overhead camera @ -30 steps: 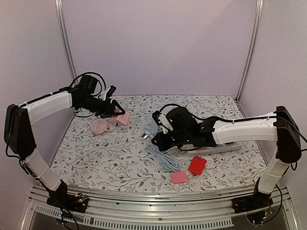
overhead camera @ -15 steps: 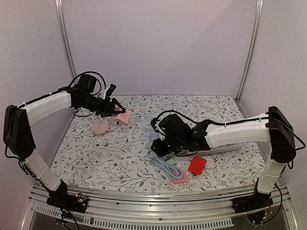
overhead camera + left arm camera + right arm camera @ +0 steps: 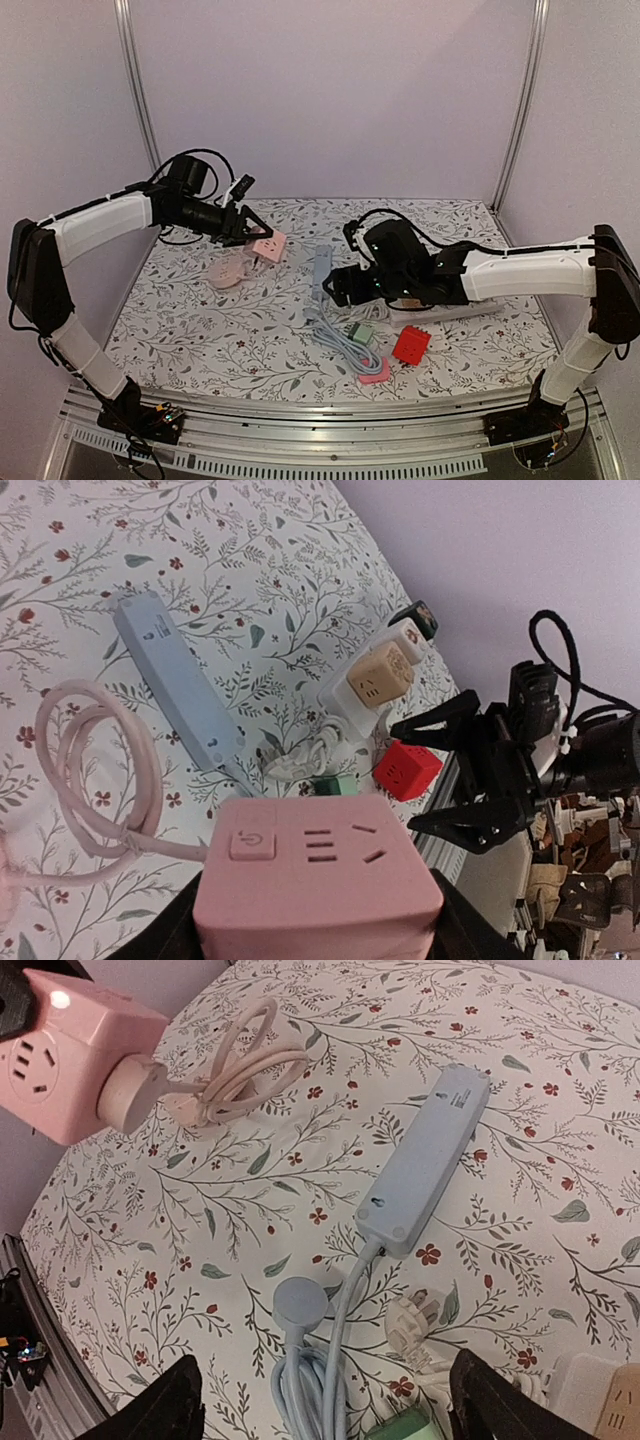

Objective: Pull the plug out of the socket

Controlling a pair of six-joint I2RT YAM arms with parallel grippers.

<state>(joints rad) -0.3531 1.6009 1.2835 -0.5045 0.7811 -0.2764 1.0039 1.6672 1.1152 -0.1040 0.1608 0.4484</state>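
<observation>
While holding the pink cube socket [image 3: 268, 246] aloft over the table's [image 3: 200, 330] left side in the clamped left gripper [image 3: 255, 238], take the probably light, rigid round plug [image 3: 130, 1095] on its side by the hard body, never the limp cord [image 3: 235, 1060], with the wide-open right gripper [image 3: 325, 1365].

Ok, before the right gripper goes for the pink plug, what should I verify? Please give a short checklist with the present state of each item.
1. Left gripper holds the pink cube socket off the table: ok.
2. Pink plug seated in that socket, in sight of the right wrist camera: ok.
3. Right gripper open, nothing in it: ok.
4. Blue plug lies free, out of the blue power strip: ok.
5. Pink cable slack enough for the pull: cannot tell.
</observation>
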